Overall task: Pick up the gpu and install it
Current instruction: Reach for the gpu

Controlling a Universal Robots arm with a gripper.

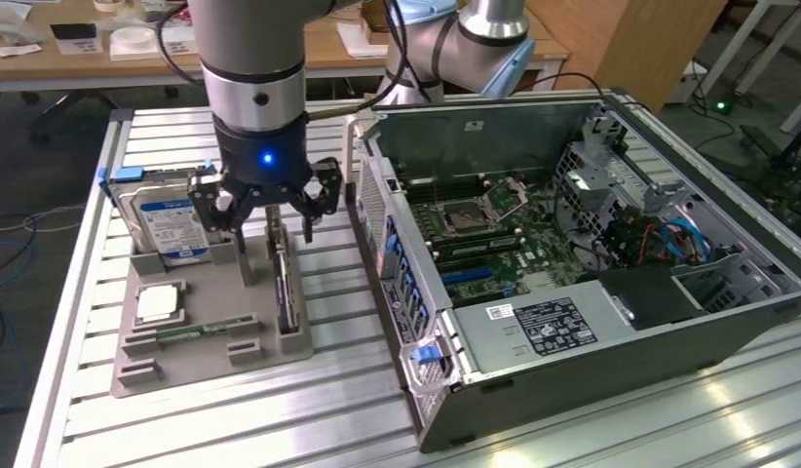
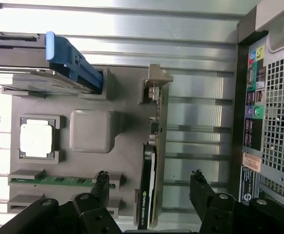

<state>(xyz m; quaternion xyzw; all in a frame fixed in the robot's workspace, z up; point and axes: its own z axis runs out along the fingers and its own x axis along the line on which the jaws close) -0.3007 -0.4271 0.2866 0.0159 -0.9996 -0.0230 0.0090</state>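
**Claw** (image 1: 267,226): black, two-fingered, at the end of the grey arm (image 1: 255,58), blue light lit on the wrist. It points downward with the jaws spread wide and nothing held. In the wrist view the fingers (image 2: 101,181) stand one on either side of the gpu, clear of it.

**Gpu** (image 2: 147,204): thin card set on edge in a slot of the grey tray (image 1: 199,372). The dark face is to one side and the silvery bracket is at the far end. It sits directly under the claw, between the open jaws, along the tray edge nearest the computer case.

**Grey block** (image 2: 90,130): a raised square post in the middle of the tray, beside the gpu.

**Memory stick** (image 1: 193,331): slim and green, lying in its own slot near the tray's front.

**Processor chip** (image 1: 158,302): square, pale metal top, seated in a recess beside the memory stick.

**Hard drive** (image 1: 167,226): silver with a blue-white label and a blue bracket. It stands upright at the tray's far corner, on the exterior view's left of the claw.

**Computer case** (image 1: 609,375): side panel off, with the motherboard (image 1: 492,234) exposed. It lies just beside the tray, on the exterior view's right.

**Counter** (image 1: 245,419): slatted aluminium, carrying the tray and the case.
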